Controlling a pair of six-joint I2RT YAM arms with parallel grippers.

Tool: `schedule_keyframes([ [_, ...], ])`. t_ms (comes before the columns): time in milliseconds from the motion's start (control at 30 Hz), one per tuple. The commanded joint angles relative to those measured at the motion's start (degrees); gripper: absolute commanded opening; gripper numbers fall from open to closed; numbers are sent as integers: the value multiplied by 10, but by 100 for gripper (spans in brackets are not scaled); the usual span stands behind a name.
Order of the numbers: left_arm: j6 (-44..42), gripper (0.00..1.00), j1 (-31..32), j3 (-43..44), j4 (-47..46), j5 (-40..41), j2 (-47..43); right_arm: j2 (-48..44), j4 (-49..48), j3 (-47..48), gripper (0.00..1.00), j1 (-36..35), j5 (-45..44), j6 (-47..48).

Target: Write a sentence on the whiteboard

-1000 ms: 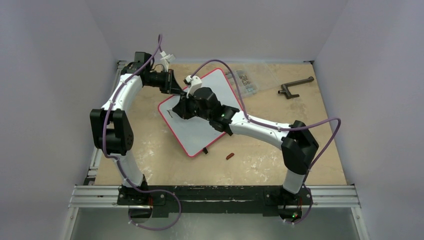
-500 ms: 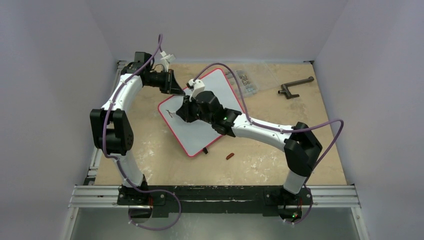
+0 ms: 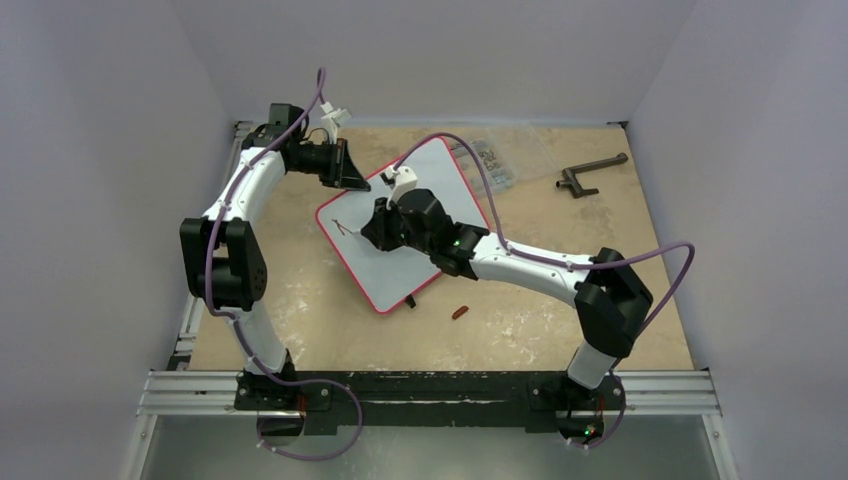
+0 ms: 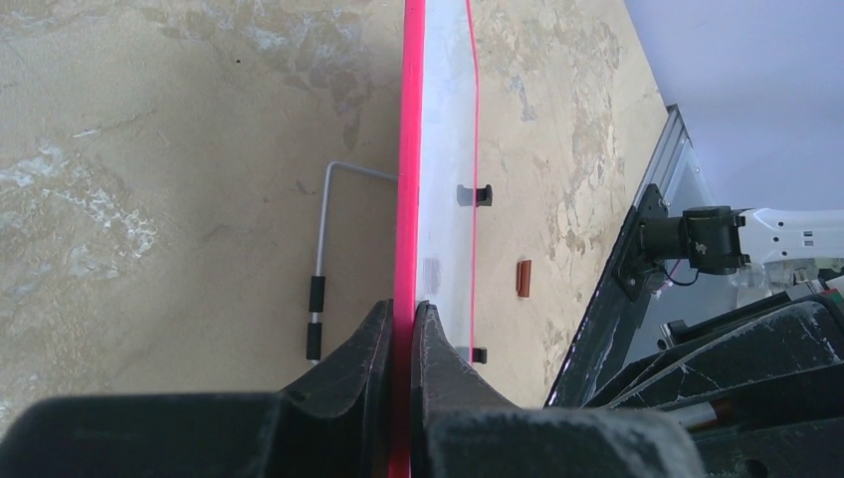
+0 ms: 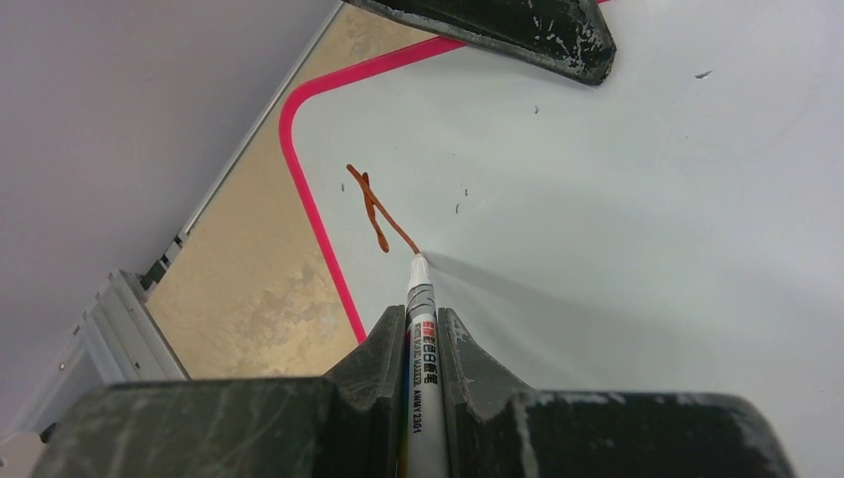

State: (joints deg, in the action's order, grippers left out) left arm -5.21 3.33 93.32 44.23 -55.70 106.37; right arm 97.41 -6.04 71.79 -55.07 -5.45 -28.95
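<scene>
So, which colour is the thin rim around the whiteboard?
Bright pinkish red. The whiteboard shows its rim best in the left wrist view, seen edge-on.

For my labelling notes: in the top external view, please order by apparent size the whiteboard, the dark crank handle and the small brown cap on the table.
Largest: whiteboard.
Then: dark crank handle.
Smallest: brown cap.
The differences are plain; no ties.

We clamp left gripper [image 4: 402, 307] on board [image 4: 443, 119] rim, left arm [image 3: 245, 190] arched beside board. We pinch marker [image 5: 420, 289] in right gripper [image 5: 423, 317], right arm [image 3: 530, 265] reaching across board.
</scene>
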Motion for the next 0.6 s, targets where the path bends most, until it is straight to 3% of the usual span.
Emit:
schedule_keyframes([
  [0, -33, 0, 20, 11, 21, 53, -13, 11, 12, 38, 0, 2, -34, 10],
  [333, -36, 0, 25, 13, 28, 57, -11, 43, 32, 102, 0, 22, -33, 15],
  [567, -39, 0, 26, 16, 32, 57, -9, 42, 32, 81, 0, 26, -18, 12],
])
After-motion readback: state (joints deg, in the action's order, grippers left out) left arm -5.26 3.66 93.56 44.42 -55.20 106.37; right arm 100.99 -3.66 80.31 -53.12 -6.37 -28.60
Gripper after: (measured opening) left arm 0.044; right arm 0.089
